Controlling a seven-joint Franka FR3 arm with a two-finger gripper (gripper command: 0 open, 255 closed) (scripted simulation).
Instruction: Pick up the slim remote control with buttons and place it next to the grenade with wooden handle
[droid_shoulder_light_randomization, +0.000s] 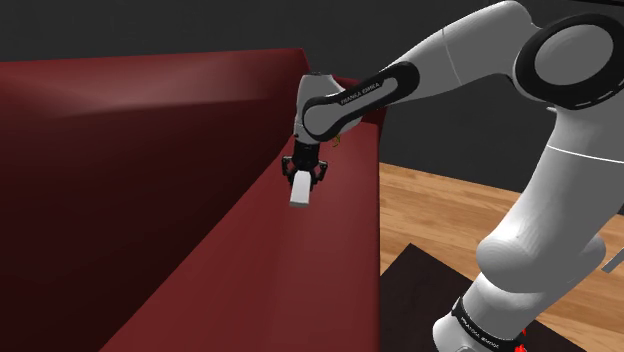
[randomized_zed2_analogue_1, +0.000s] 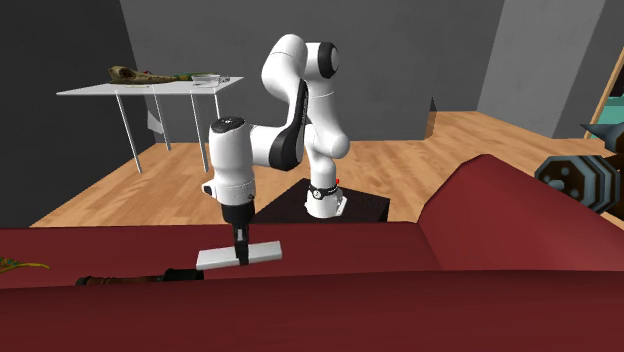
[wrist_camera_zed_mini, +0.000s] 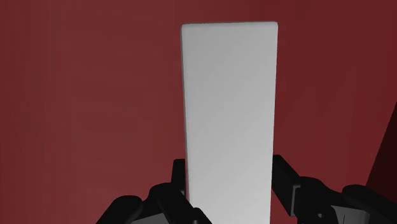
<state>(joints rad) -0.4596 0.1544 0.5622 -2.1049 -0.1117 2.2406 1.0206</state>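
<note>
Tool (droid_shoulder_light_randomization: 303, 172) is clamped on the remote (droid_shoulder_light_randomization: 301, 190), which is drawn as a plain white slab with no buttons. In the wrist view both black fingers (wrist_camera_zed_mini: 179, 184) press the slab's long edges, so the grip looks square.

In the second exterior view the remote (randomized_zed2_analogue_1: 262, 251) sits roughly level, lower left of centre. It hangs under the tool (randomized_zed2_analogue_1: 240, 255), just over the dark red sofa (randomized_zed2_analogue_1: 480, 300). It looks lifted, but clearance from the cushion can't be confirmed.

Judgement: the pick is done and the carry to the target is the step in hand. The grenade (randomized_zed2_analogue_1: 130, 278), as best judged, is the dark elongated shape with a brownish end. It lies on the sofa at the lower left of the second exterior view, near the remote. Detail is too small to be sure.

Doing it well:
- Make a short, low traverse toward that view's left and hold the slab level.
- Stop just beside the grenade without touching it, so it isn't nudged or rolled.
- Lower until the slab lies flat on the cushion, then release. A soft seat may let it tip if dropped.

Around:
- A small green thing (randomized_zed2_analogue_1: 14, 265) lies at the left edge, past the grenade. Don't overshoot toward it.
- In the shoulder view the sofa back (droid_shoulder_light_randomization: 150, 120) rises close to the tool at frame left, so watch wrist clearance.
- Well away are a grey surface (randomized_zed2_analogue_1: 90, 91) at upper left carrying a skull-like thing (randomized_zed2_analogue_1: 135, 73), and a dark hexagonal object (randomized_zed2_analogue_1: 575, 180) at the right edge.
- Nothing visible lies between the remote and the grenade.
</note>
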